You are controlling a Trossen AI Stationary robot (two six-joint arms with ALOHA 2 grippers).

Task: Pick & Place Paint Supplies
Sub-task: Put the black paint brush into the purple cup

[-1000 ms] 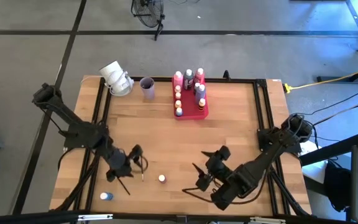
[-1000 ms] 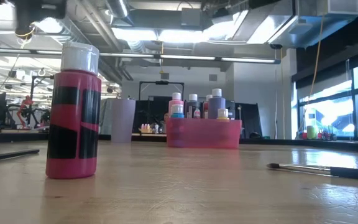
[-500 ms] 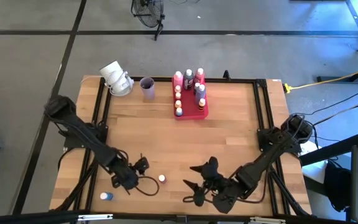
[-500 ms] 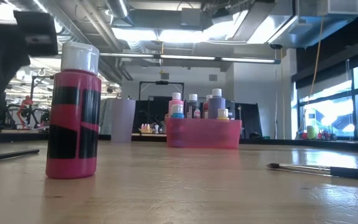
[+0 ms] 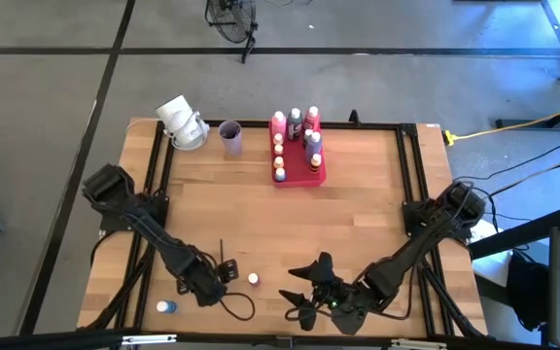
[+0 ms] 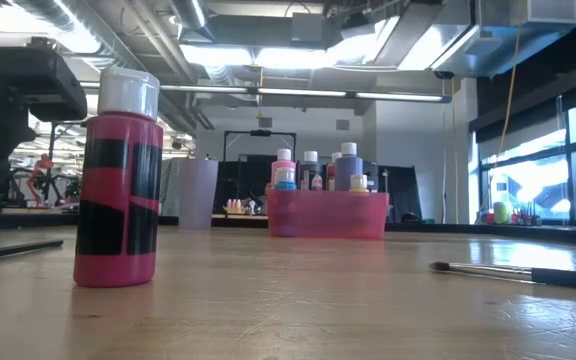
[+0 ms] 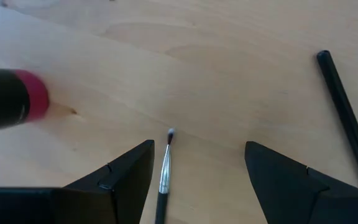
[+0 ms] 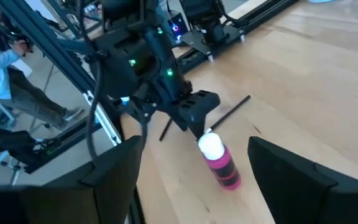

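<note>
A pink paint bottle (image 5: 253, 279) with a white cap stands upright on its base on the wooden table near the front edge, also in the low view (image 6: 118, 180). My left gripper (image 7: 197, 149) hangs open just left of it, pointing down. A thin dark paintbrush (image 7: 165, 180) lies flat on the table between its fingers, which do not touch it. A second paintbrush (image 7: 347, 118) lies beside it. My right gripper (image 8: 196, 142) is open, right of the bottle (image 8: 219, 158) and facing it, with nothing between its fingers.
The pink-red tray (image 5: 315, 176) with several bottles and the lilac cup (image 5: 229, 136) stand at the far edge, a white roll (image 5: 181, 122) at the far left. A small blue bottle (image 5: 166, 307) stands near the front left. Another brush (image 6: 518, 272) lies at the right.
My left gripper has come down toward the table and its near edge, rolling as it went, and now stands over the paintbrush. My right gripper has moved toward the near edge and the left, closer to the pink bottle. The bottle and brushes have stayed where they were.
</note>
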